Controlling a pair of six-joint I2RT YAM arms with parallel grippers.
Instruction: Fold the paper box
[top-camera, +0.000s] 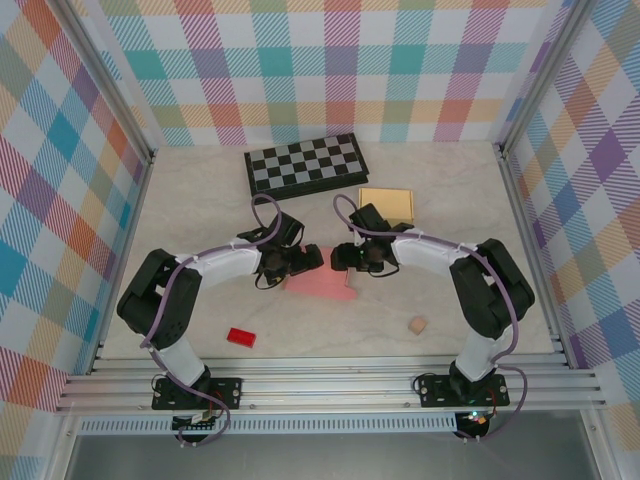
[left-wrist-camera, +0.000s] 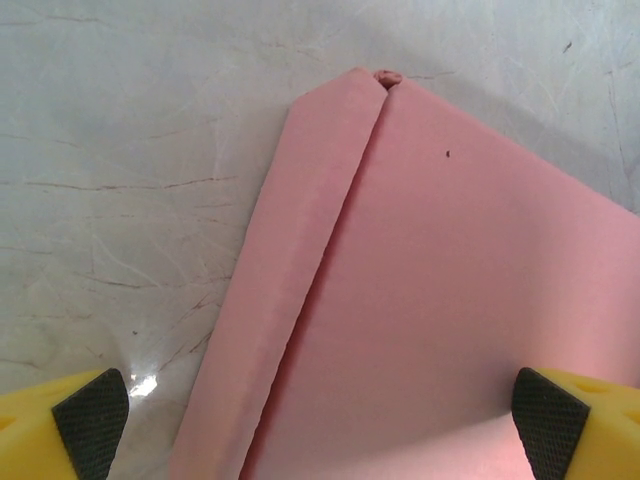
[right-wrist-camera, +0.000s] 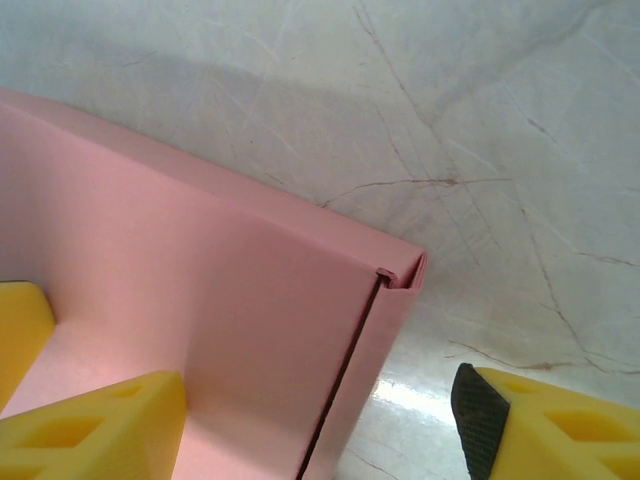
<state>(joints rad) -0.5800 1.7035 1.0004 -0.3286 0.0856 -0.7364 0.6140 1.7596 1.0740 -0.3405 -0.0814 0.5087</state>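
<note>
**Operator:** Where is the work, and how do the claws stand?

**Technician:** The paper box (top-camera: 322, 284) rests just in front of the chessboard (top-camera: 305, 165), on the side toward the arm bases. The left gripper (left-wrist-camera: 320, 422) is spread wide across the side flap (left-wrist-camera: 290, 270). The right gripper (right-wrist-camera: 315, 410) is spread too, with one finger inside the corner wall (right-wrist-camera: 385, 330) and one outside. Neither pinches anything.

**Operator:** How should the fold be done?

**Technician:** Probably as follows:
1. Grip each flap close to its crease, not at the free edge.
2. Raise the flap along the crease.
3. Steady the base with the other arm.
4. Squeeze lightly, because paper dents.
</note>
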